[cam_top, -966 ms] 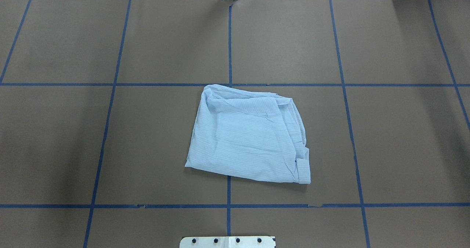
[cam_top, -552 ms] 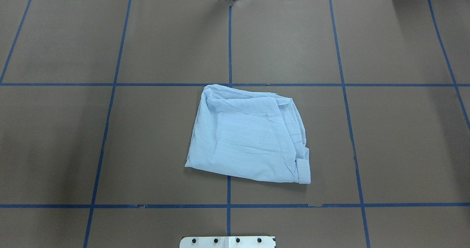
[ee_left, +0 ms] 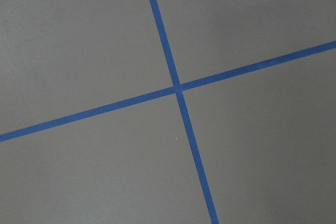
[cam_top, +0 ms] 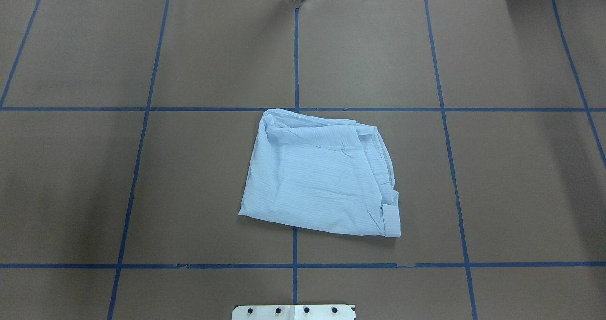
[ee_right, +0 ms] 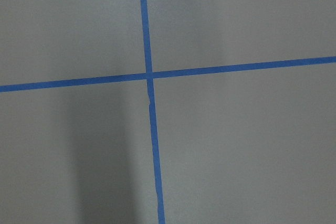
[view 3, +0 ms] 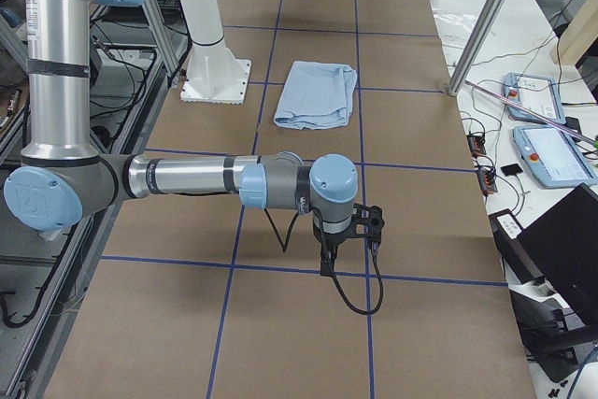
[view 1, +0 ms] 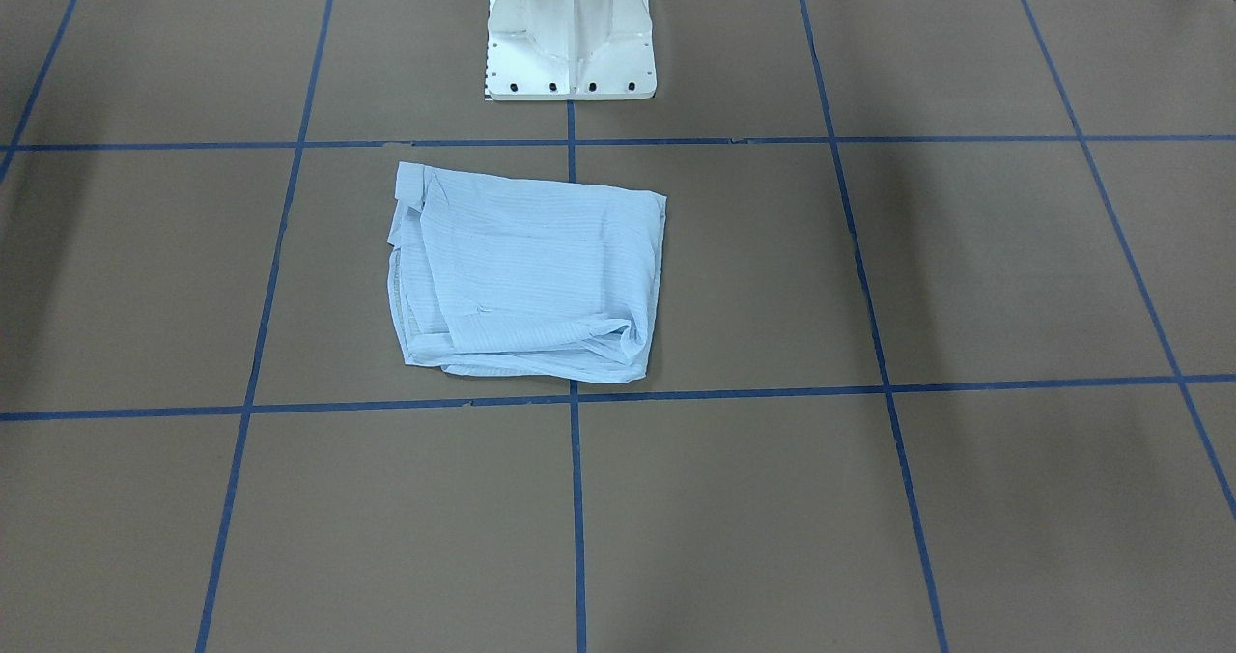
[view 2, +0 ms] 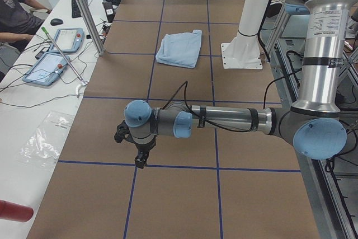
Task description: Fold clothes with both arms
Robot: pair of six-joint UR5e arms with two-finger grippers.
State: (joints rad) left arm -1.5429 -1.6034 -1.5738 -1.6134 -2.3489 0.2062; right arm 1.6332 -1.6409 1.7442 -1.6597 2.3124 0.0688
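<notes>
The light blue striped shirt [cam_top: 322, 173] lies folded into a rough rectangle near the table's middle, in front of the pedestal; it also shows in the front view [view 1: 531, 276] and both side views [view 2: 180, 47] [view 3: 318, 92]. Both arms are stretched out low over the table's ends, far from the shirt. My left gripper [view 2: 141, 158] points down over a blue tape line, and so does my right gripper [view 3: 327, 263]. I cannot tell whether either is open or shut. Both wrist views show only brown table and crossing blue tape.
The white pedestal base [view 1: 570, 44] stands just behind the shirt. An operators' bench with tablets [view 2: 53, 54] and cables runs along the far edge, with slanted metal posts [view 3: 486, 16] rising from it. A seated person [view 2: 14, 9] is there.
</notes>
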